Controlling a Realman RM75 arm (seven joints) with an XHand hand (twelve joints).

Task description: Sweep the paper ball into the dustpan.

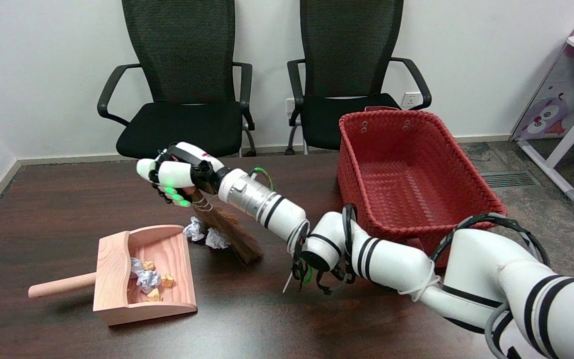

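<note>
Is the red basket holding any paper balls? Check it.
No, the red woven basket shows only its bare bottom; the loose paper balls lie on the table beside the wooden dustpan.

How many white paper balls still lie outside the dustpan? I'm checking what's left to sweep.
2. One paper ball lies at the dustpan's open mouth; the second sits just right of it, against the broom bristles, which may hide more.

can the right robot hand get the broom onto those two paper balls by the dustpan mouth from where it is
Probably yes: the right robot hand holds the broom, whose bristles already reach the paper balls beside the dustpan, nothing between.
</note>
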